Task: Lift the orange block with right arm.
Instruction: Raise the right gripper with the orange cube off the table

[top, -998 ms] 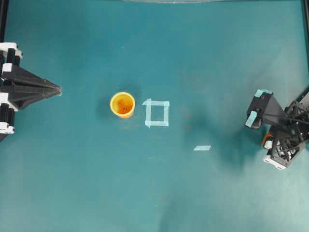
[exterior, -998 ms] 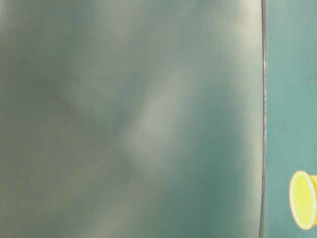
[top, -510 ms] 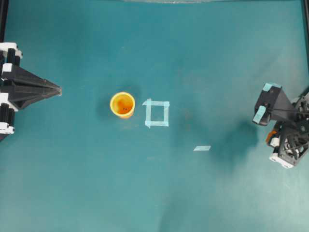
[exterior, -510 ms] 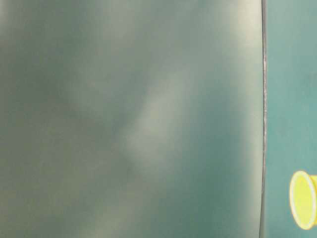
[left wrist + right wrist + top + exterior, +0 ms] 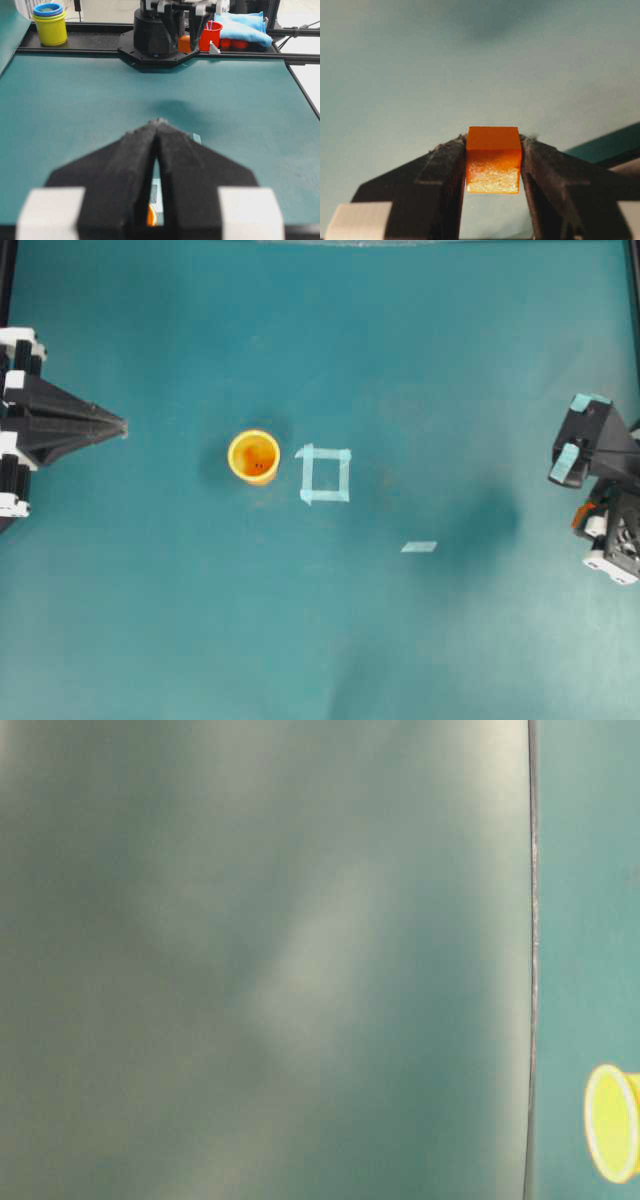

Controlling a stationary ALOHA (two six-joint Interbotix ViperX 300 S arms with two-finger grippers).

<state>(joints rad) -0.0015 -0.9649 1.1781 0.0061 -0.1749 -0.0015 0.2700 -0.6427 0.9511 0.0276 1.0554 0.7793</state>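
orange block (image 5: 493, 160) | clamped between right fingers (image 5: 445, 170) | above table (image 5: 395, 75)

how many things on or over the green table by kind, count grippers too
grippers: 2 (left gripper, right gripper)
orange block: 1
yellow-orange cup: 1
tape square: 1
loose tape strip: 1
total: 6

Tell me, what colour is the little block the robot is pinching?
Orange. The block shows best in the right wrist view.
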